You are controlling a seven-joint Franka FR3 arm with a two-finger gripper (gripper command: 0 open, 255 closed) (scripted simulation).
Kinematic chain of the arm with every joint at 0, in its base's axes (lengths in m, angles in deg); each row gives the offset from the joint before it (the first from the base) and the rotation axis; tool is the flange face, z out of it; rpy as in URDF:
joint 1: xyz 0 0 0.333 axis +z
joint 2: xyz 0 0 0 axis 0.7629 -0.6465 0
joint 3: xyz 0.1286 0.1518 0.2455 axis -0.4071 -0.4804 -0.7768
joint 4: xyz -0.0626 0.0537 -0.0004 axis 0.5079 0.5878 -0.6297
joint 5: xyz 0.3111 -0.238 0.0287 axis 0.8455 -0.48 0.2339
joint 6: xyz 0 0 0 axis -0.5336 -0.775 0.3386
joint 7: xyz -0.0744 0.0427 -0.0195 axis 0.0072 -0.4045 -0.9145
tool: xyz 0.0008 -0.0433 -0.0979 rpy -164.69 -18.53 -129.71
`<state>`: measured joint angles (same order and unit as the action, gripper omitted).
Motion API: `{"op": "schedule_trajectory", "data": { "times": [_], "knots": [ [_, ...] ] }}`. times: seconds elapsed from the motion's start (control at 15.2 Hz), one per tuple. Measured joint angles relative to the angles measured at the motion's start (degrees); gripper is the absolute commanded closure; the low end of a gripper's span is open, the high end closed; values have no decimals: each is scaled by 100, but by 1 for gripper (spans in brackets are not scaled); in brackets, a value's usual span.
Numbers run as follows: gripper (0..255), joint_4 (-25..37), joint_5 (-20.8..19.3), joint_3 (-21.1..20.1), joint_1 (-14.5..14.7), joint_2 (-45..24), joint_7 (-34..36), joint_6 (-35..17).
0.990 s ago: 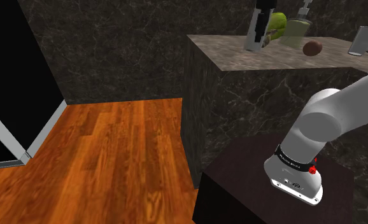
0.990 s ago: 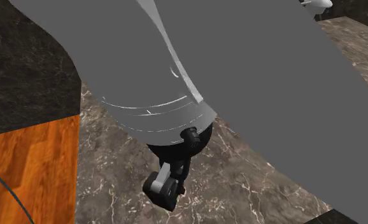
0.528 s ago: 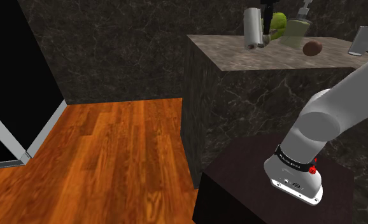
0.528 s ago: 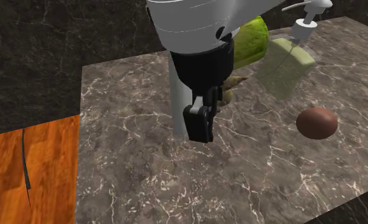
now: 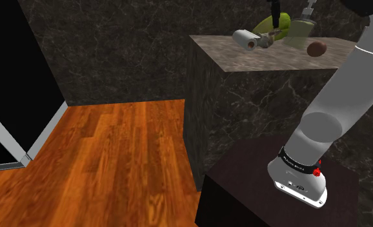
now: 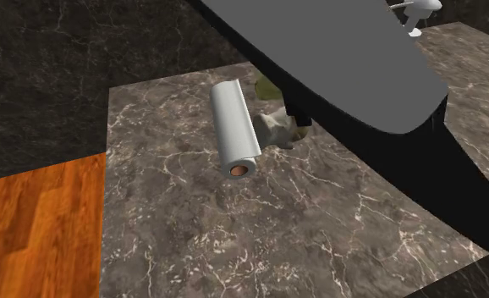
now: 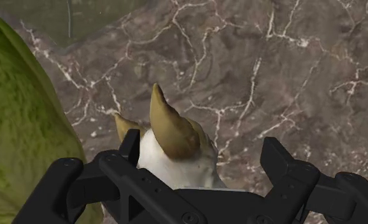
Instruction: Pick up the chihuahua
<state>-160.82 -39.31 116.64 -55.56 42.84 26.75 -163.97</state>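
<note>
Your gripper (image 7: 202, 151) stands with jaws apart astride the chihuahua (image 7: 171, 137) on the marble counter (image 7: 291, 76), beside the green lump (image 7: 17, 114). It sits off-centre, so closing now may let one finger shove it aside.

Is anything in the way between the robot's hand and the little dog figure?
Nothing visible does. In the wrist view the chihuahua sits inside the open hand. A green thing is beside it, and a white roll lies nearby on the counter.
</note>
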Motion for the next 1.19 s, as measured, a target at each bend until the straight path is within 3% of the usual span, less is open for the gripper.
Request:
{"op": "schedule_trajectory", "data": {
  "times": [0.13,0.59,0.66,1.19],
  "knots": [
    [0,344,20,121,-95,-365,-331,46],
    [0,-232,-34,130,-104,-262,-234,-390],
    [255,-271,-33,128,-102,-255,-218,-419],
    [255,-284,-33,126,-101,-246,-209,-437]
  ]
}}
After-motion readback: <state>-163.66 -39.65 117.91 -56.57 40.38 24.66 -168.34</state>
